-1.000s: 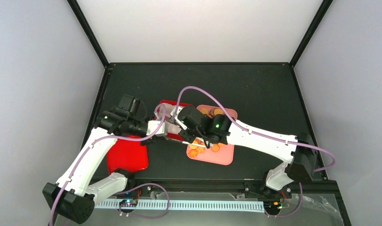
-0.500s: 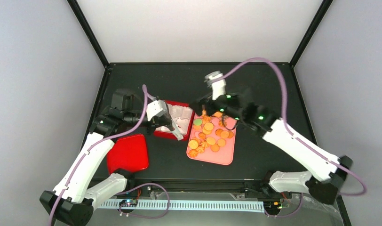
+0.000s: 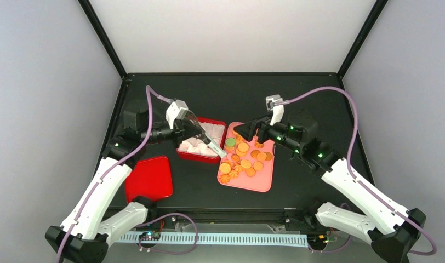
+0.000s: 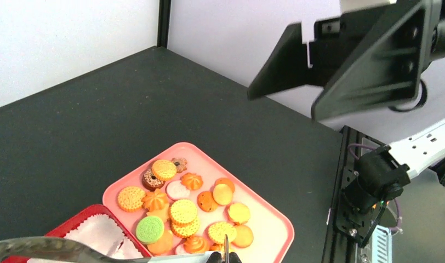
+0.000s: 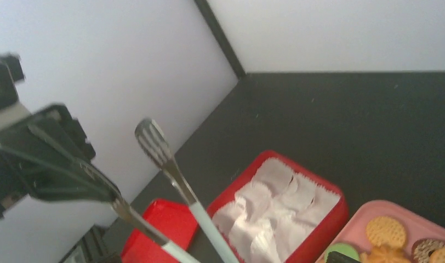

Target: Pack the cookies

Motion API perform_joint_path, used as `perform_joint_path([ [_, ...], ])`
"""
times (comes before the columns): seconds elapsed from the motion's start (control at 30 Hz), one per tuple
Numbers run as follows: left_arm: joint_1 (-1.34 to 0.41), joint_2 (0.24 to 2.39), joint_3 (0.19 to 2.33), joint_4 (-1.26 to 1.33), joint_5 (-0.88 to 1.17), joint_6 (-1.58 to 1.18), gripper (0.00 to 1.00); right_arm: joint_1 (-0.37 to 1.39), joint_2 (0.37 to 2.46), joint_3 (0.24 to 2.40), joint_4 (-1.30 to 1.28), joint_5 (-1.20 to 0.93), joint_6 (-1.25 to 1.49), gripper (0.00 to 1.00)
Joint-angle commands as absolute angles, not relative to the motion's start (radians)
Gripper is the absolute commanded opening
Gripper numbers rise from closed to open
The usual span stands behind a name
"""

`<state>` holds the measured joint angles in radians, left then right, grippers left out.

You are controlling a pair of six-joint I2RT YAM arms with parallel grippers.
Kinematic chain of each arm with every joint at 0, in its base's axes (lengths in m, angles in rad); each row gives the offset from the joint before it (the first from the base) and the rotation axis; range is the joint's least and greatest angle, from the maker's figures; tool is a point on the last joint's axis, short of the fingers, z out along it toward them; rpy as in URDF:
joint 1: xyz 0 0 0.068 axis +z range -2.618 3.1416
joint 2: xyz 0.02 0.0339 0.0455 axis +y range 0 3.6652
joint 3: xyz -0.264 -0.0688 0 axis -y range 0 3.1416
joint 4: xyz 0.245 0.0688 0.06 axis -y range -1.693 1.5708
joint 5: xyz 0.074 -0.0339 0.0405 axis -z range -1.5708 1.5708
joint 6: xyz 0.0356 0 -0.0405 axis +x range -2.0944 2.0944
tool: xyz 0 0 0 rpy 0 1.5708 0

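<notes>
The cookies [image 3: 243,159], mostly orange rounds with one green, lie on a pink tray [image 3: 258,185]. They also show in the left wrist view [image 4: 182,211]. My left gripper [image 3: 190,128] is shut on metal tongs [image 3: 210,144]. The tongs slant down over the red box toward the tray's left edge, their two arms spread apart [image 5: 171,164]. My right gripper [image 3: 252,130] hovers open above the tray's far end, with nothing between its fingers [image 4: 368,71]. No cookie is held by the tongs.
A red box [image 3: 198,157] lined with white paper cups [image 3: 201,139] stands left of the tray. Its red lid [image 3: 149,178] lies nearer the left arm's base. Black posts and pale walls enclose the black table.
The two grippers were together at the tongs by the red box. The right gripper has opened, let go and drawn back to the right; the left keeps the tongs, now angled toward the tray.
</notes>
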<state>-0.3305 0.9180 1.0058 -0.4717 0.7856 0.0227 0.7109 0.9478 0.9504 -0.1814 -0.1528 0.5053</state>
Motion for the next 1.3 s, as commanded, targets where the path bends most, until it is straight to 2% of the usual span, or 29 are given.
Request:
perform_joint_path([
  [0.0,-0.329,0.926,1.053,-0.433,0.786,-0.05,0.01,0.706,0.967,0.923,-0.127,-0.32,0.482,0.96],
  [0.2,-0.33,0.916,1.084,-0.384,0.993,-0.14,0.01,0.707,1.041,0.877,-0.044,-0.564,0.473,0.82],
  [0.4,-0.33,0.907,1.129,-0.382,1.189,-0.195,0.02,0.707,1.115,0.875,-0.034,-0.658,0.46,0.7],
  [0.63,-0.33,0.874,1.124,-0.367,1.23,-0.211,0.02,0.713,1.158,0.859,0.04,-0.842,0.488,0.67],
  [0.87,-0.331,0.88,1.121,-0.308,1.236,-0.276,0.02,0.771,1.194,0.858,0.046,-0.844,0.471,0.63],
  [0.97,-0.331,0.879,1.12,-0.286,1.236,-0.3,0.01,0.791,1.223,0.869,0.055,-0.835,0.472,0.53],
  [1.2,-0.331,0.874,1.131,-0.35,1.232,-0.225,0.02,0.803,1.219,0.928,-0.041,-0.792,0.389,0.04],
  [1.23,-0.331,0.876,1.146,-0.43,1.227,-0.156,0.02,0.803,1.21,0.95,-0.097,-0.769,0.352,0.01],
  [1.27,-0.331,0.881,1.161,-0.512,1.214,-0.072,0.09,0.803,1.199,0.975,-0.182,-0.737,0.31,0.01],
])
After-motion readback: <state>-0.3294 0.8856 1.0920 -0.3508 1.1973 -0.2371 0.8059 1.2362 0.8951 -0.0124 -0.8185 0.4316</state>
